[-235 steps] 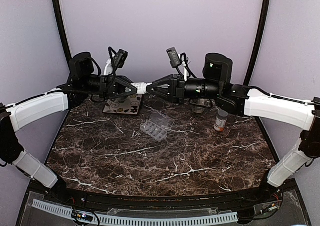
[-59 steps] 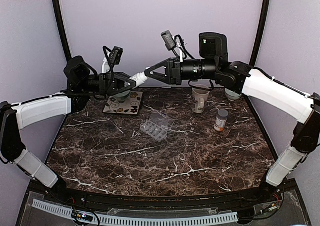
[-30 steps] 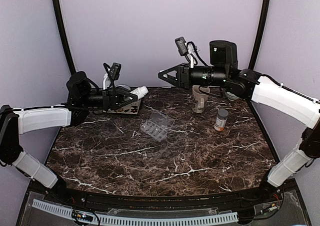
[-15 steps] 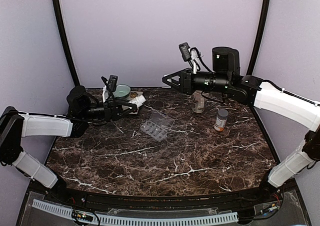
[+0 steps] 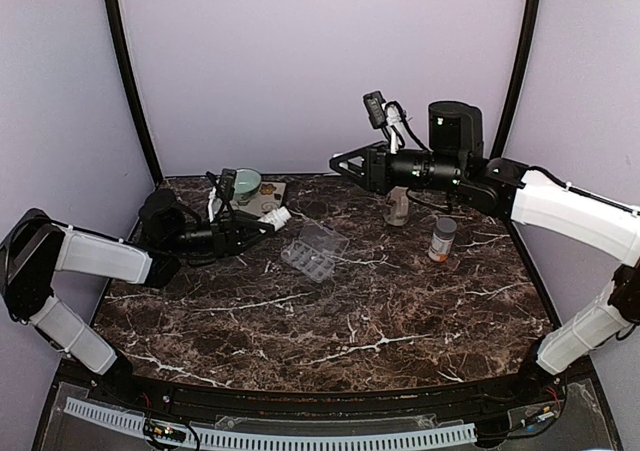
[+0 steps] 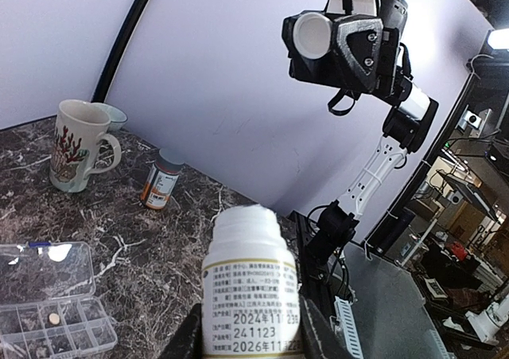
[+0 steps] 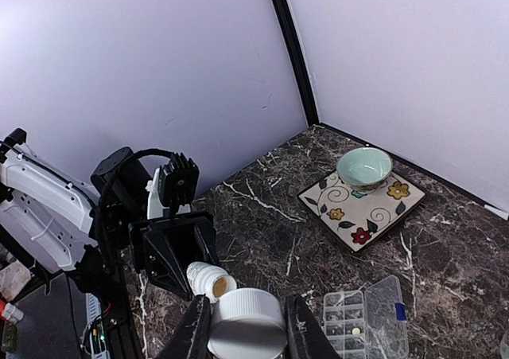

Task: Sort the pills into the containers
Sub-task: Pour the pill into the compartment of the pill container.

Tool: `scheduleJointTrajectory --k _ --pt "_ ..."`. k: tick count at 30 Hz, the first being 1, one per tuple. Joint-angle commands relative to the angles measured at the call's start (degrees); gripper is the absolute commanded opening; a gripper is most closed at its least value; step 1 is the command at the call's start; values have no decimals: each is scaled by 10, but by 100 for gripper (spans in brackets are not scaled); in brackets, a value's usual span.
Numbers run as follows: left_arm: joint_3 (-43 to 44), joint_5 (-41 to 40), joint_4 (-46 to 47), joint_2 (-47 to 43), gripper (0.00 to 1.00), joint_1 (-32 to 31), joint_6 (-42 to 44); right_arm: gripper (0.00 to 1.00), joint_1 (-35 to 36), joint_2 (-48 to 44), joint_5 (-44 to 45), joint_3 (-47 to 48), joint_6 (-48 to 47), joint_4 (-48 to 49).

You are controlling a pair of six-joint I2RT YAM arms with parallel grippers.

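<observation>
Gripping white bottle (image 6: 249, 283) in left hand (image 6: 250, 339), cap (image 7: 246, 315) in right hand (image 7: 248, 333).

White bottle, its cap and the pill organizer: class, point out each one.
white bottle (image 6: 250, 291), left wrist view, on its printed label.
cap (image 7: 248, 327), right wrist view, on its side wall.
pill organizer (image 5: 326, 237), top external view, on its open lid.

We see a robotics lab cell, lilac backdrop panels (image 5: 320, 61) on black curved poles (image 5: 128, 71), dark marbled table (image 5: 330, 321) with left arm (image 5: 100, 259) and right arm (image 5: 570, 206) mounted, slotted cable duct (image 5: 300, 437), cluttered equipment beyond (image 6: 469, 216).
</observation>
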Motion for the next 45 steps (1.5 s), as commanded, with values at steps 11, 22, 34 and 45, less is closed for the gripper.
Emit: scheduleJointTrajectory --k 11,22,34,45 --pt "-49 -40 106 45 0 8 7 2 -3 -26 18 -20 0 34" --pt "-55 -58 105 75 0 13 27 2 -3 -32 20 -27 0 38" --pt "-52 -64 139 143 0 25 25 2 -3 -38 23 -31 -1 31" --pt "-26 -73 74 175 0 35 74 2 -3 -41 23 -35 2 33"
